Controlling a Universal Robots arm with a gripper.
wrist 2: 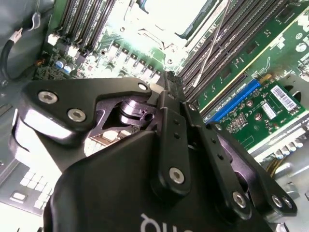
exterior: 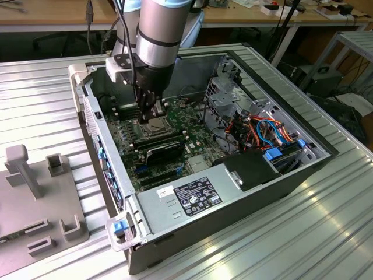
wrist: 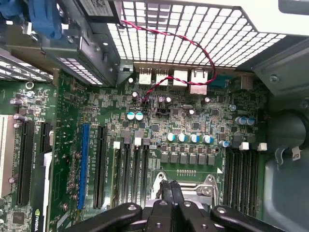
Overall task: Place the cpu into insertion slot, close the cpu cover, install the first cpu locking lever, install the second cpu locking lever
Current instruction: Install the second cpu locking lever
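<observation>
**The Arm Reaches Down to the Socket**

The robot arm leans into the open computer case [exterior: 274, 175], which lies on its side on a metal table [exterior: 326, 233]. That way the green motherboard [wrist: 183, 116] faces up and the arm can come straight down onto it.

The gripper [exterior: 152, 111] hangs right over the insertion slot [exterior: 152, 127], close to its silver rim. In the first wrist view the two fingers [wrist: 170, 191] are pressed together into one thin tip, with nothing seen between them. A thin tip like that looks good for pushing on a small part.

The tip points at the silver frame of the slot [wrist: 193, 186], between the rows of long black memory slots [wrist: 241, 174]. Whether the cpu already sits inside cannot be told, because the gripper hides the middle.
</observation>
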